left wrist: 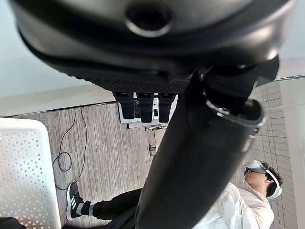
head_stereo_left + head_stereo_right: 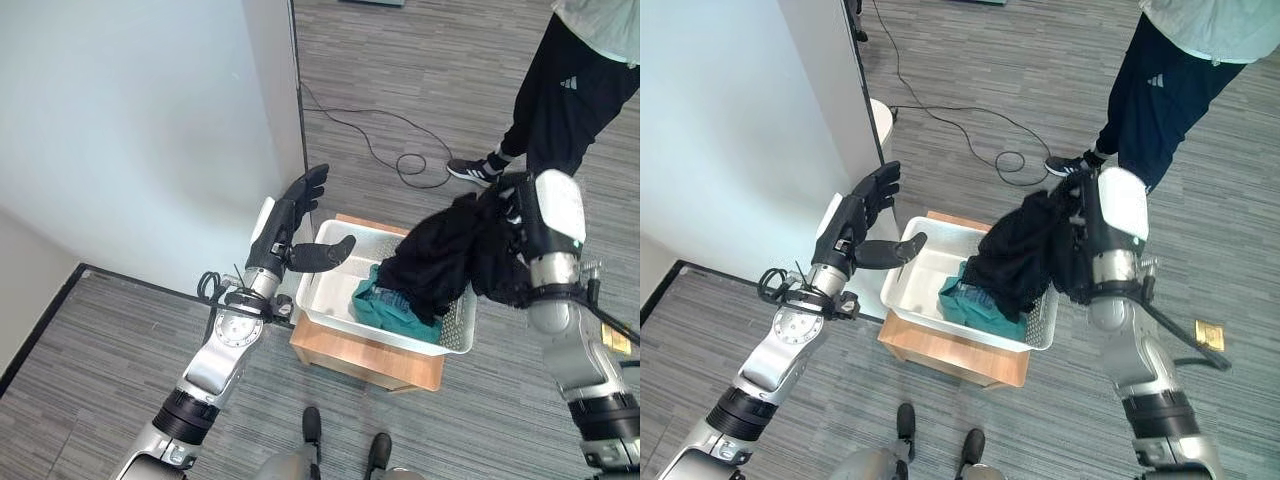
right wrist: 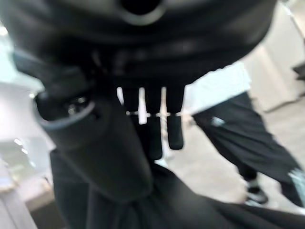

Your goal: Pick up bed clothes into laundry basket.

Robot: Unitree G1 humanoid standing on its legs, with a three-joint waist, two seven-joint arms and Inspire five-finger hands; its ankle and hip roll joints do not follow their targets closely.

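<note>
my right hand (image 2: 520, 215) pinches the black garment (image 2: 450, 255) so it drapes over the right rim of the white laundry basket (image 2: 330, 310), above the teal cloth (image 2: 385, 305) inside, while my left hand (image 2: 300, 235) hovers open, clear at the basket's left.

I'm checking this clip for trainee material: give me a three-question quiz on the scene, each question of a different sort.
1. True or false: the black garment hangs from the right hand over the white basket.
2. What already lies in the basket? A) a teal garment B) a red towel C) nothing
3. Fill in: the left hand is ___, holding nothing.

Key: 1 true; 2 A; 3 open.
</note>
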